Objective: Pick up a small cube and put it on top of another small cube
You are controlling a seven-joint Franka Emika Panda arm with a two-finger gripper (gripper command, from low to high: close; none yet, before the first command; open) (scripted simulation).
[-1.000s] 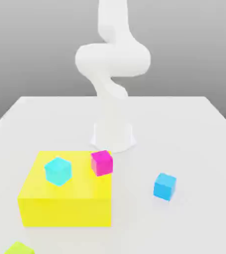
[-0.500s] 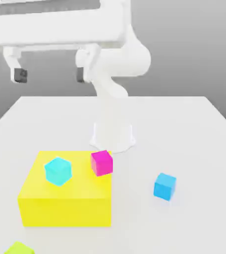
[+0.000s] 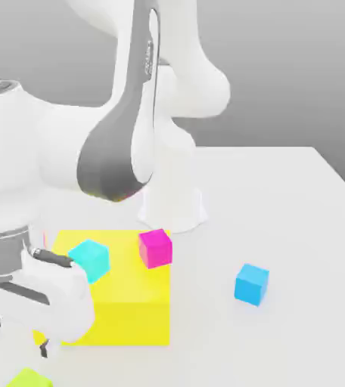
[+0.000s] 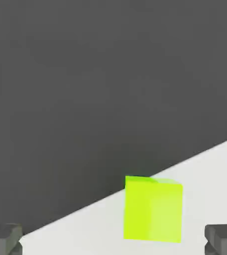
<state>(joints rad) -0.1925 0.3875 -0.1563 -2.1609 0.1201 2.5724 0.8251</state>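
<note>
The small lime-green cube (image 3: 29,378) lies on the white table at the front edge, on the exterior view's left, just below my hand. My gripper (image 3: 17,338) hangs low above it, in front of the big yellow block's left end. In the hand view the lime-green cube (image 4: 153,209) rests on the table, ahead of the gripper (image 4: 113,240), and the two grey fingertips (image 4: 4,239) stand wide apart. The gripper is open and holds nothing. Other small cubes are a cyan one (image 3: 91,258), a magenta one (image 3: 155,248) and a blue one (image 3: 251,284).
The big yellow block (image 3: 130,306) carries the cyan and magenta cubes on its top. On the exterior view's right, the blue cube sits alone on the table. The arm's base (image 3: 172,204) stands behind the block, and its bulky links cover the left of the scene.
The arm has swung down from high above the table to the front left, bringing the hand low over the lime-green cube. No cube has moved.
</note>
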